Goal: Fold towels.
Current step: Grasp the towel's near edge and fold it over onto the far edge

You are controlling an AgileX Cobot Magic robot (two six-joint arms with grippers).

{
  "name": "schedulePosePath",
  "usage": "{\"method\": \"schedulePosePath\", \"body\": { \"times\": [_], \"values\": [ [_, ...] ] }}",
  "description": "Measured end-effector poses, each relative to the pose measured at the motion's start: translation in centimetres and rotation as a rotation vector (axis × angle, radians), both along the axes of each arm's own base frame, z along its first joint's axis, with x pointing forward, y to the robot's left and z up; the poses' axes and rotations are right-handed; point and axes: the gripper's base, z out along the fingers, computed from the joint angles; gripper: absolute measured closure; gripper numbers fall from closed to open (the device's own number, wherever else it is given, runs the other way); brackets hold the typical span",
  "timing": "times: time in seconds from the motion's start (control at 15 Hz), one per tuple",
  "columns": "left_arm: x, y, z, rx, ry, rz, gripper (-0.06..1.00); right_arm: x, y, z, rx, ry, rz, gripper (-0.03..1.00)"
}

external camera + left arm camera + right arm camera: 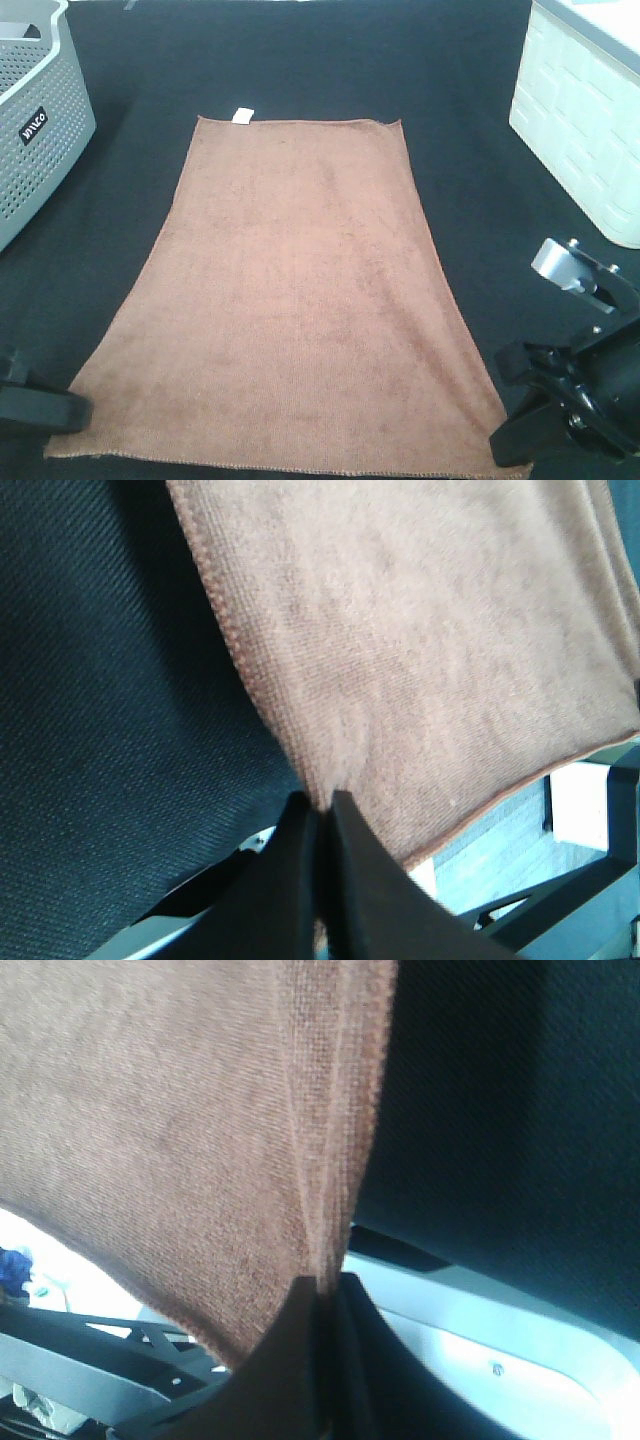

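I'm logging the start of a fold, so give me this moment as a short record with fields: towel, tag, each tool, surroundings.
towel: brown towel, spread open and unfolded on the black table
tag: white tag at the far edge
left tool: shut on the towel near its near left corner
right tool: shut on the towel near its near right corner
surroundings: grey basket far left, white bin far right

The black surface [300, 60] carries a brown towel [290, 300] spread out in the middle, a grey basket [40, 140] far left, a white crate [590, 130] far right.
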Motion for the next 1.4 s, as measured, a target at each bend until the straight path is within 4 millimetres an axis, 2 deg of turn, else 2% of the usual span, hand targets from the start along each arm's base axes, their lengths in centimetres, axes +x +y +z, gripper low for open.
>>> {"method": "schedulePosePath", "body": {
  "times": [0.2,0.33,0.47,0.73,0.8,0.87,0.93,1.0,1.13,1.33,1.4],
  "values": [
    [1.5,0.3,1.0,0.023,-0.053,0.04,0.94,1.9,0.2,1.0,-0.012,-0.073,0.012,0.97],
    [4.1,0.4,3.1,0.034,-0.145,0.077,0.94,5.6,0.9,2.3,-0.009,-0.14,0.011,0.97],
    [6.2,0.4,4.3,0.029,-0.183,0.094,0.94,9.0,1.6,3.1,-0.005,-0.186,0.013,0.97],
    [11.7,0.9,4.1,0.089,-0.216,0.134,0.94,16.4,3.1,4.9,0.005,-0.301,0.029,0.97],
    [13.4,1.1,4.1,0.109,-0.237,0.14,0.94,18.0,3.5,5.2,0.004,-0.321,0.038,0.97],
    [15.1,1.2,3.9,0.121,-0.25,0.149,0.94,20.4,3.9,5.4,0.001,-0.345,0.042,0.97],
    [16.9,1.2,3.6,0.122,-0.254,0.15,0.94,21.0,4.0,5.3,0.0,-0.351,0.043,0.97],
    [19.9,1.1,3.8,0.12,-0.288,0.152,0.94,23.2,4.4,5.2,-0.011,-0.384,0.055,0.97],
    [24.0,1.0,4.0,0.12,-0.347,0.145,0.94,26.5,4.9,5.2,-0.031,-0.441,0.075,0.97],
    [29.0,0.8,4.0,0.104,-0.416,0.123,0.94,30.7,5.2,4.9,-0.101,-0.509,0.084,0.97],
    [30.3,0.8,3.3,0.102,-0.423,0.121,0.94,32.0,5.3,5.2,-0.128,-0.546,0.084,0.97]
  ]
}}
